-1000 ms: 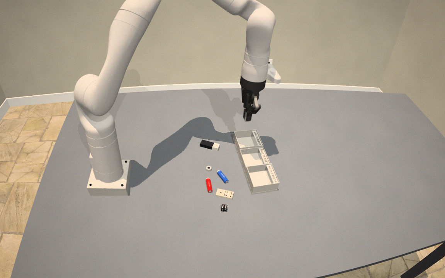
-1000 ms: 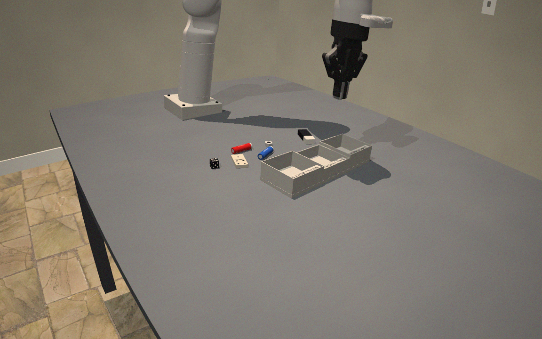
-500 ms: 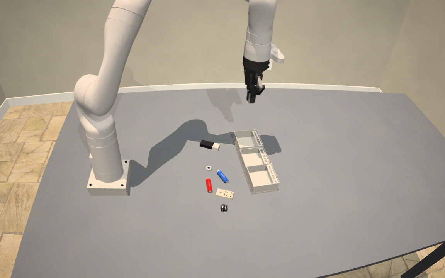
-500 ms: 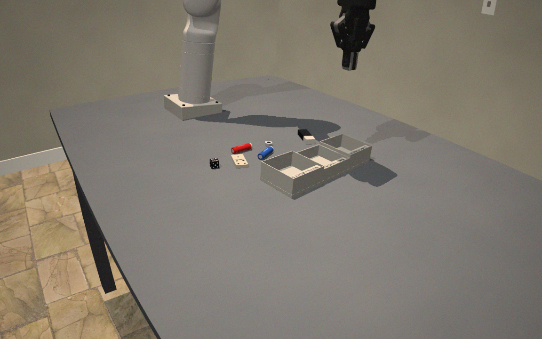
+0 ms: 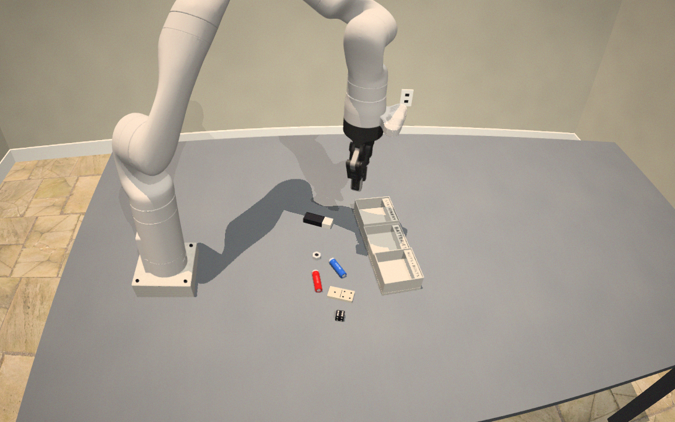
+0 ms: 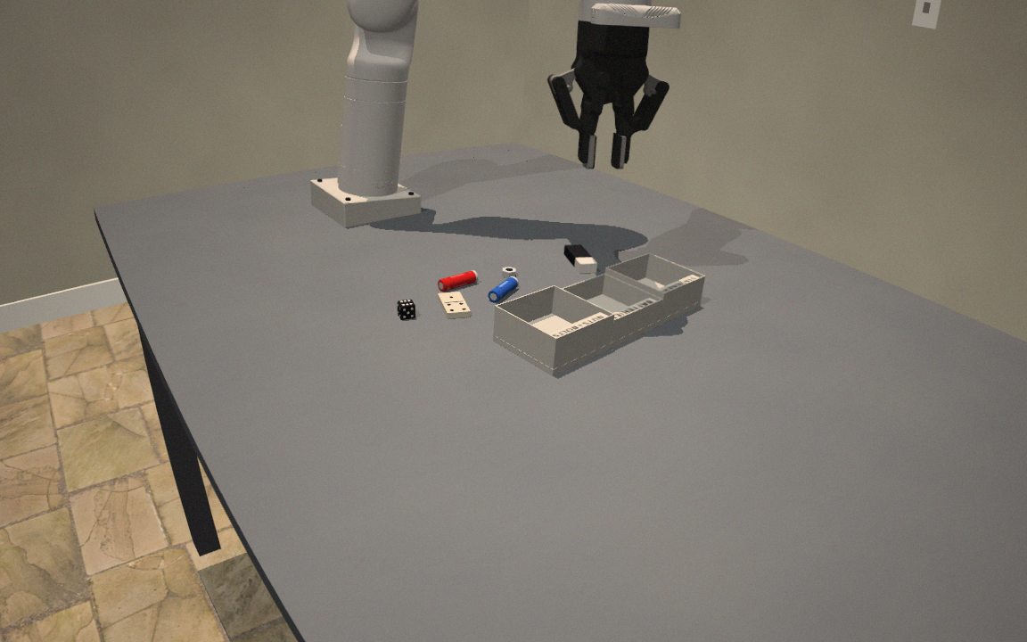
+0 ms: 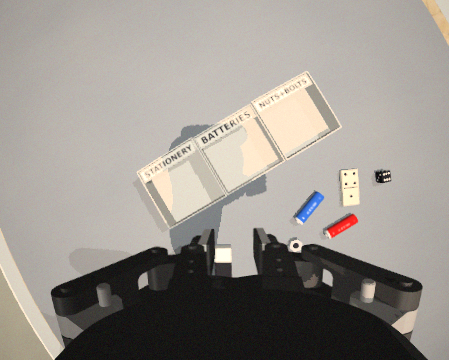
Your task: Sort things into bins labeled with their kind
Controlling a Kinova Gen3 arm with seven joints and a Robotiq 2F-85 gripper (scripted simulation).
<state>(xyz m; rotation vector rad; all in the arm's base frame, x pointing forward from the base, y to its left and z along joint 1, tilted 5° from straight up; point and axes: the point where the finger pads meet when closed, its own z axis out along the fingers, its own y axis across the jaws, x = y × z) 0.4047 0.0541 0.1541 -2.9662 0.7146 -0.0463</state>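
Exterior view shows the black 2-finger gripper (image 6: 606, 161) hanging high above the grey table (image 6: 661, 479), its fingers parted by a narrow gap with nothing held between them. Below it stands a pale row of 3 joined bins (image 6: 573, 339), which the wrist view reads as STATIONERY, BATTERIES and NUTS+BOLTS; all 3 look empty. The black-and-white rectangular eraser (image 5: 317, 220) lies on the table just beside the STATIONERY end of the row, apart from its wall. In the wrist view its white end shows in the gap between the fingertips, far below them. A small white hex nut (image 5: 316, 255), a blue cylindrical battery (image 5: 337, 267) and a red cylindrical battery (image 5: 317, 281) lie near each other beside the bins. A cream domino tile (image 5: 341, 293) and a black die (image 5: 339, 315) lie just beyond them, near the NUTS+BOLTS end.
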